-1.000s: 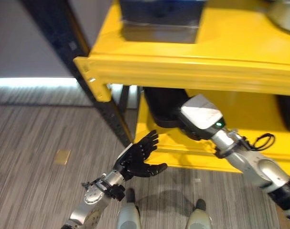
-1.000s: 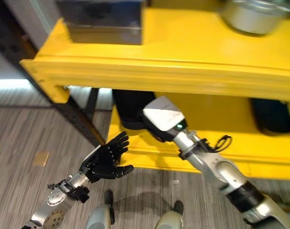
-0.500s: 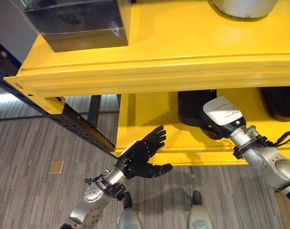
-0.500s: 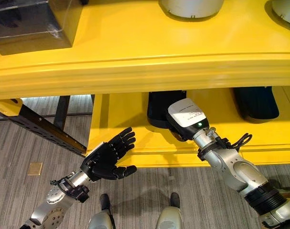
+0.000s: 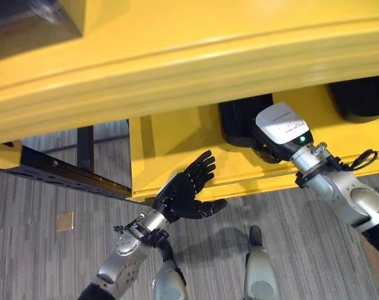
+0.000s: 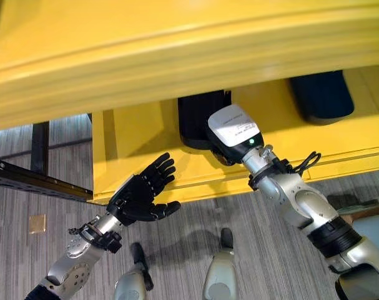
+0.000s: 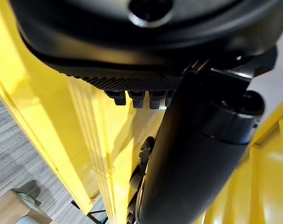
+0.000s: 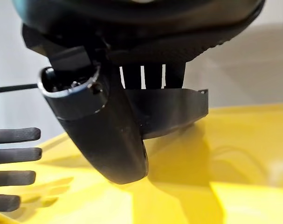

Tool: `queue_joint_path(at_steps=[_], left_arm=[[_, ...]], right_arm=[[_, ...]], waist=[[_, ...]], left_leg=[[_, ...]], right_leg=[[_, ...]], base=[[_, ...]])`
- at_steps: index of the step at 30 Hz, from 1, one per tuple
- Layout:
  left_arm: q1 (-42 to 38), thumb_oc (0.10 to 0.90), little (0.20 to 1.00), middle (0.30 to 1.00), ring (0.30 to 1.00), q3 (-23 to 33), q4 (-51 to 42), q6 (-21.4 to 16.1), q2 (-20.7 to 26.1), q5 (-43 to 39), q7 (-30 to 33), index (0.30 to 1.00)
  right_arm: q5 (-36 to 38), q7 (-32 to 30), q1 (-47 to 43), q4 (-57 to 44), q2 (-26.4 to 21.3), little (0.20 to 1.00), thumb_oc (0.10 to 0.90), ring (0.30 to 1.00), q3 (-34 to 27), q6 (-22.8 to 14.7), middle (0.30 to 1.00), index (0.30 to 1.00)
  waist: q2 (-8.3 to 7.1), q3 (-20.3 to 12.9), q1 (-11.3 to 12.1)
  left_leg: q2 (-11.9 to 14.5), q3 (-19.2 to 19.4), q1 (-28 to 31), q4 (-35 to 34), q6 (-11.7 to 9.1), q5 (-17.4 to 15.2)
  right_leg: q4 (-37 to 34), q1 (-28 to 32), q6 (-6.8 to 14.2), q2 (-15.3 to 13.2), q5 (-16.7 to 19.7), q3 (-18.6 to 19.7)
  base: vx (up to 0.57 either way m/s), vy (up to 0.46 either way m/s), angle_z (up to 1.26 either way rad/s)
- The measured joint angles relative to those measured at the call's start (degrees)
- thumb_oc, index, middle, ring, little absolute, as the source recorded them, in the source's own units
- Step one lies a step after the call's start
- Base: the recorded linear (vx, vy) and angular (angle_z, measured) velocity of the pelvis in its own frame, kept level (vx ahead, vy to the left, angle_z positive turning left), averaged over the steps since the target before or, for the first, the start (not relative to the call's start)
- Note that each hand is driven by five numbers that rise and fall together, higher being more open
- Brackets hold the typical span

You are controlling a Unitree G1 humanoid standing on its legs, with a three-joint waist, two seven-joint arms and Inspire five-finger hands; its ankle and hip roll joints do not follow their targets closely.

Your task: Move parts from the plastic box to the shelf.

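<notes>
Right hand (image 5: pixel 264 147) reaches under our yellow shelf (image 5: pixel 177 50) onto a black part (image 5: pixel 242 119), grip closed, left hand (image 5: pixel 186 190) spread empty; next, we judge, release and withdraw.

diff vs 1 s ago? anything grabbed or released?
Mostly the camera moved: the whole view shifted, so the yellow shelf sits differently in frame. The right hand is still reaching into the lower shelf at the black part; it grips the part. The left hand stays open and empty in front of the shelf. No grab or release visible.
</notes>
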Motion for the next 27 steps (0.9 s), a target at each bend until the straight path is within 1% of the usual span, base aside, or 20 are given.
queue_joint_path(at_steps=[4,7,12,13,15,18,23,26,27], left_arm=[[-1.71,0.900,1.000,1.000,1.000,0.18,-0.28,-0.28,0.13,0.02,-0.03,1.000],[-3.06,0.900,1.000,1.000,1.000,0.17,-1.14,-0.28,0.17,0.03,-0.03,1.000],[-4.84,0.900,1.000,1.000,1.000,0.06,-2.30,-0.19,0.24,0.04,-0.09,1.000],[-5.28,0.900,1.000,1.000,1.000,0.09,-2.50,-0.12,0.24,0.06,-0.09,1.000],[-5.15,0.900,1.000,1.000,1.000,0.15,-2.52,-0.11,0.21,0.06,-0.09,1.000],[-5.06,0.900,1.000,1.000,1.000,0.45,-2.76,-0.07,0.20,0.07,-0.15,1.000],[-4.84,0.900,1.000,1.000,1.000,1.54,-3.92,1.20,0.25,0.11,-1.36,1.000],[-4.71,0.900,1.000,1.000,1.000,2.21,-3.99,1.47,0.26,0.11,-2.25,1.000],[-4.49,0.900,1.000,1.000,1.000,2.32,-4.31,1.58,0.66,0.11,-2.72,1.000]], right_arm=[[-0.02,-0.46,-3.60,0.61,-0.27,0.300,0.400,0.300,-0.01,0.84,0.300,0.300],[-0.02,-0.44,-5.23,0.61,-0.47,0.300,0.400,0.300,0.00,2.23,0.300,0.300],[0.04,-0.26,-7.03,0.65,-1.83,0.300,0.400,0.300,-0.02,3.82,0.300,0.300],[0.06,0.29,-7.38,0.60,-2.44,0.300,0.400,0.300,-0.05,4.21,0.300,0.300],[0.16,0.91,-7.65,0.60,-2.58,0.300,0.400,0.300,-0.05,4.92,0.300,0.300],[0.26,1.20,-7.88,0.60,-2.74,0.300,0.400,0.300,-0.09,5.65,0.300,0.300],[0.26,1.23,-8.43,0.66,-3.42,0.300,0.400,0.300,-0.09,6.26,0.300,0.300],[0.26,1.22,-8.58,0.96,-3.97,0.300,0.400,0.300,-0.17,6.28,0.300,0.300],[0.26,1.29,-8.60,0.97,-4.61,0.300,0.400,0.300,-0.17,6.20,0.300,0.300]], waist=[[0.32,1.74,0.42],[0.32,1.91,0.82],[0.27,2.26,1.78],[0.10,2.40,1.84],[0.09,2.41,2.07],[0.06,2.42,2.15],[-0.01,2.45,2.16],[-0.26,2.45,2.16],[-0.55,2.45,2.19]], left_leg=[[-0.04,-1.00,-3.51,1.16,-0.07,0.52],[-0.07,-1.91,-6.18,2.52,-0.09,0.59],[-0.17,-4.57,-10.44,5.61,0.01,0.51],[-0.07,-5.22,-11.52,6.87,0.08,0.19],[0.19,-5.91,-12.01,7.51,0.16,-0.09],[0.49,-6.04,-12.34,7.73,0.04,-0.17],[0.61,-6.36,-13.44,8.37,-0.25,-0.39],[0.62,-6.36,-13.80,8.41,-0.33,-0.45],[0.62,-6.34,-13.83,8.44,-0.52,-0.61]], right_leg=[[2.60,-3.69,-0.25,-0.16,-0.50,0.11],[5.98,-6.88,-0.51,-0.38,-1.74,0.14],[14.27,-12.26,-1.33,-0.83,-5.42,0.22],[16.57,-13.54,-2.31,-1.05,-7.06,0.05],[18.00,-14.05,-2.57,-0.93,-7.79,-0.24],[18.91,-14.76,-2.87,-0.69,-8.19,-0.24],[19.15,-15.52,-2.94,-0.62,-8.16,-0.25],[18.93,-15.76,-2.73,-0.59,-8.03,-0.26],[18.70,-15.68,-2.62,-0.59,-7.95,-0.27]], base=[[-0.15,-0.072,0.07],[-0.16,-0.093,0.10],[-0.13,-0.117,0.16],[-0.06,-0.088,0.19],[-0.05,-0.078,0.11],[-0.04,-0.070,0.00],[-0.03,-0.050,0.00],[-0.02,-0.045,0.00],[-0.01,-0.035,-0.01]])
